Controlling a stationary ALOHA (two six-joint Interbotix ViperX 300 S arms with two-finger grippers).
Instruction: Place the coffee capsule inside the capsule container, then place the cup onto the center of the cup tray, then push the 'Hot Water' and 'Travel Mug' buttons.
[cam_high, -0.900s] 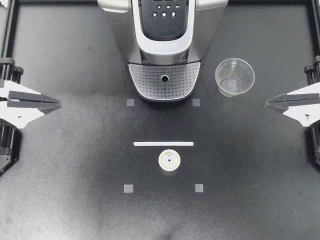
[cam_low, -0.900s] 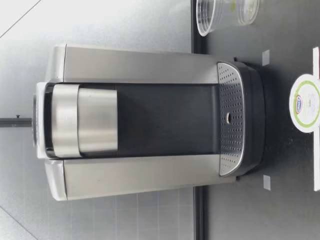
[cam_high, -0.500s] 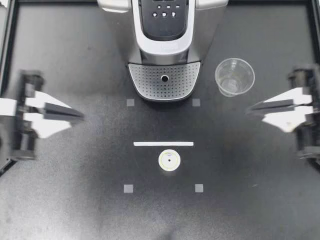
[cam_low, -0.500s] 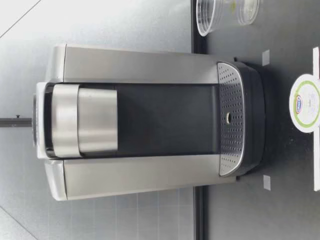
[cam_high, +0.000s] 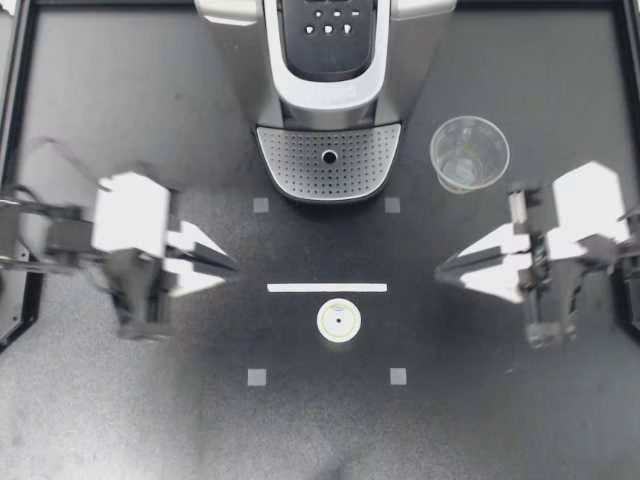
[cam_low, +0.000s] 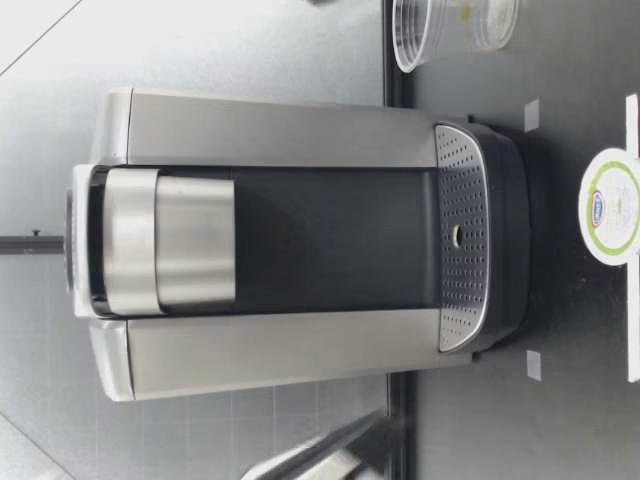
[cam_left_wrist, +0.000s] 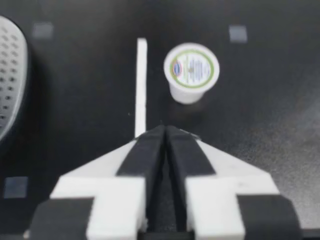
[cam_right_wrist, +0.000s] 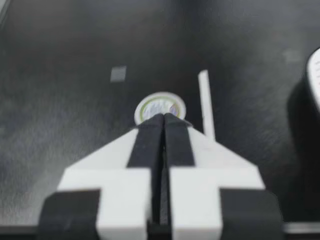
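Observation:
The coffee capsule (cam_high: 338, 321) stands lid up on the black table, just in front of a white strip (cam_high: 327, 287). A clear plastic cup (cam_high: 469, 153) stands upright to the right of the coffee machine (cam_high: 330, 60), whose perforated cup tray (cam_high: 328, 160) is bare. My left gripper (cam_high: 235, 268) is slightly open and empty, left of the strip. My right gripper (cam_high: 437, 272) is shut and empty, right of the strip. In the left wrist view the capsule (cam_left_wrist: 191, 70) lies ahead of the slightly open gripper (cam_left_wrist: 164, 129). In the right wrist view the capsule (cam_right_wrist: 160, 107) sits just beyond the shut gripper (cam_right_wrist: 163, 116).
Small grey squares (cam_high: 257, 377) mark the table around the capsule. The machine's buttons (cam_high: 328, 28) are on its top panel. In the low view the machine (cam_low: 280, 245), the cup (cam_low: 440, 25) and the capsule (cam_low: 612, 205) show, with a blurred gripper (cam_low: 390, 428) beside the machine.
Both arms have swung in from the table's sides toward the middle, on either side of the white strip. The right gripper stayed shut; the left has opened slightly. Capsule and cup have not moved.

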